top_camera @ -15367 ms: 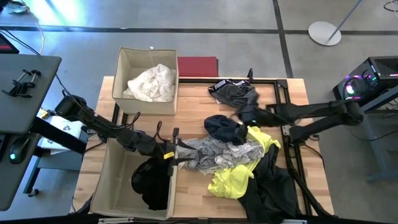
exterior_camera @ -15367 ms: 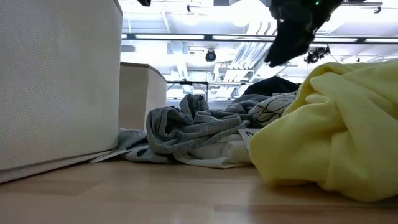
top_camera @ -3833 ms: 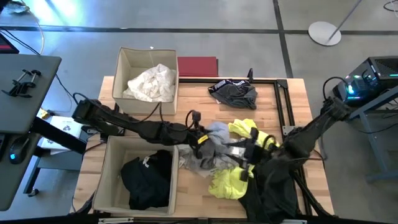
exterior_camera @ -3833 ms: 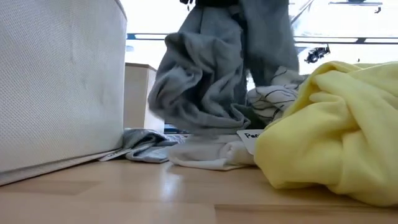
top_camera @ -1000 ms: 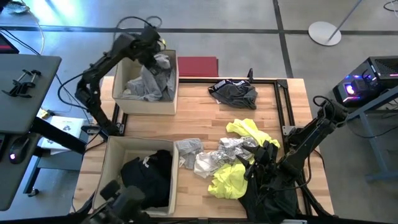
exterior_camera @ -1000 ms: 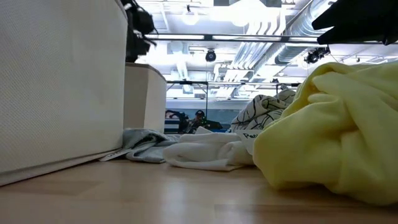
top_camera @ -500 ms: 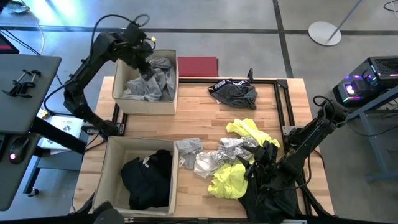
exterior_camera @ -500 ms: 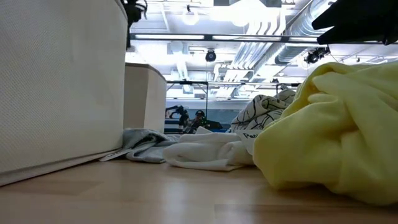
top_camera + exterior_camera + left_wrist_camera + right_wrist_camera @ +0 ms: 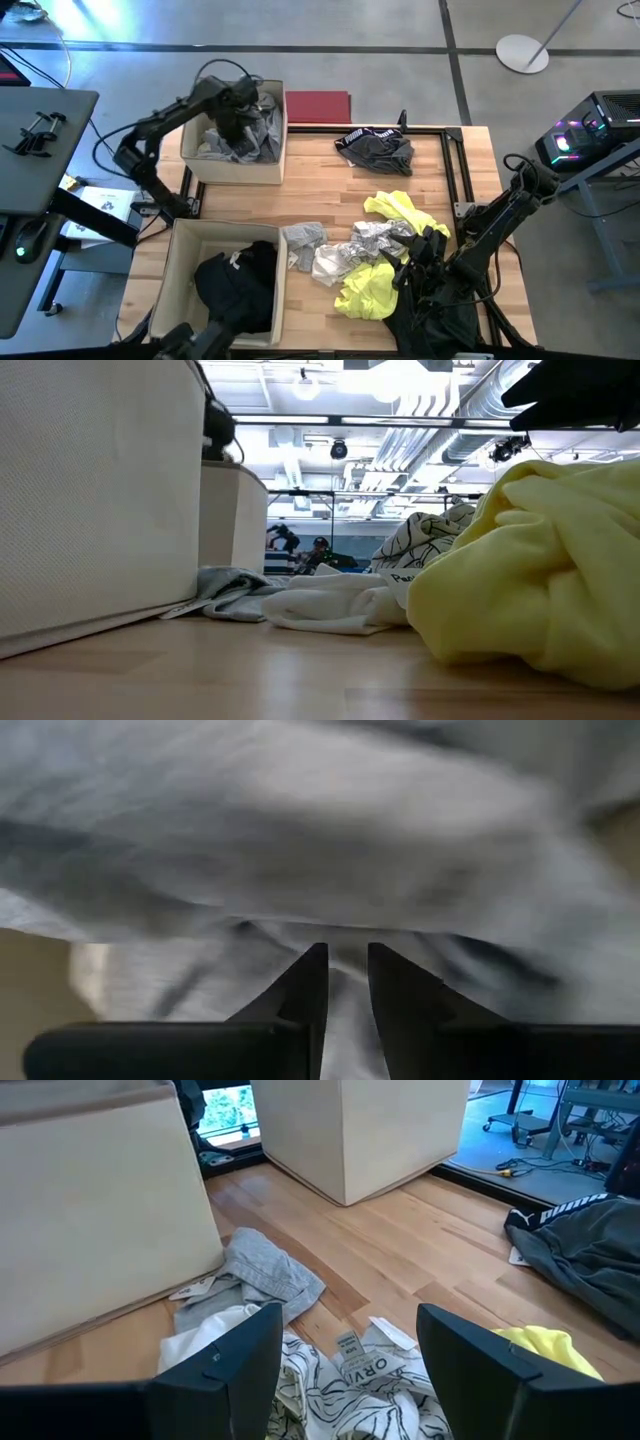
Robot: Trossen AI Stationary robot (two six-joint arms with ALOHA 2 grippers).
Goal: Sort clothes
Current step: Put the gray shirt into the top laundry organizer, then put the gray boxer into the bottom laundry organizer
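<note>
1. Left gripper (image 9: pixel 238 118) reaches down into the far beige box (image 9: pixel 199 160), right above the light grey garment (image 9: pixel 247 135) lying there; in its wrist view the fingers (image 9: pixel 306 990) stand close together with a thin gap, over grey cloth, pinching nothing that can be seen.
2. Right gripper (image 9: pixel 412 262) hangs over the pile at the near right of the desk (image 9: pixel 310 180) — its fingers (image 9: pixel 230 1360) are spread wide and hold nothing.
3. Near beige box (image 9: pixel 170 290), at the desk's front left, holds a black garment (image 9: pixel 238 290).
4. Between that box and the right gripper lie a small grey piece (image 9: pixel 303 238) and a white patterned garment (image 9: pixel 350 250), both on the wood.
5. Neon yellow garment (image 9: pixel 375 285) lies just beside the white one, with another fold of it (image 9: pixel 400 212) farther back; a black garment (image 9: pixel 430 320) spreads at the front right edge under the right arm.
6. Dark grey garment (image 9: pixel 375 148) with a white-trimmed band sits alone toward the far side — well apart from the pile.
7. Dark red rectangle (image 9: pixel 318 106) lies flat just beside the far box.
</note>
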